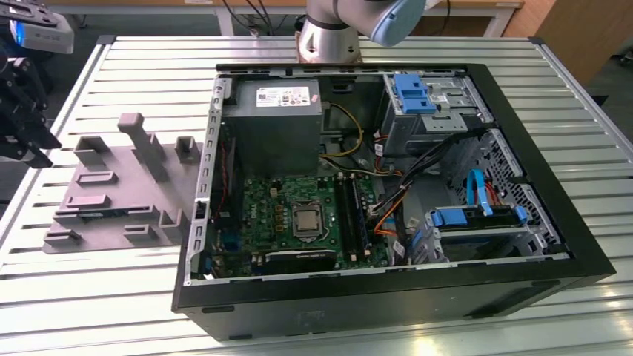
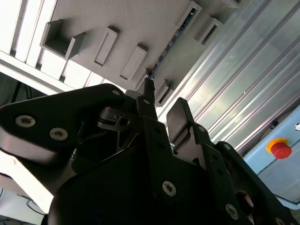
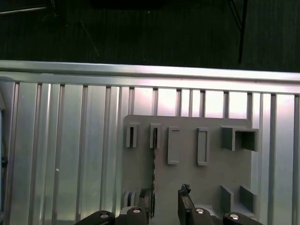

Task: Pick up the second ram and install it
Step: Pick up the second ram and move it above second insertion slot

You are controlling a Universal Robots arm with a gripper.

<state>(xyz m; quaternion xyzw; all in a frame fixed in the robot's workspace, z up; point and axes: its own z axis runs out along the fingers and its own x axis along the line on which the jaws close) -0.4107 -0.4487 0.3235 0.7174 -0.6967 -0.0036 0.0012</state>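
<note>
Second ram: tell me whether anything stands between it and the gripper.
Nothing visible does. In the first wrist view the second ram stands on edge in the grey fixture plate. The gripper is open, its fingers either side of the ram's line, with no block or cable between.

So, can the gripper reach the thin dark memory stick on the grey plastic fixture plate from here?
Probably yes. The gripper hangs over the grey plastic fixture plate, fingers open, with nothing between them and the thin dark memory stick, which stands on edge close beside one finger.
</note>
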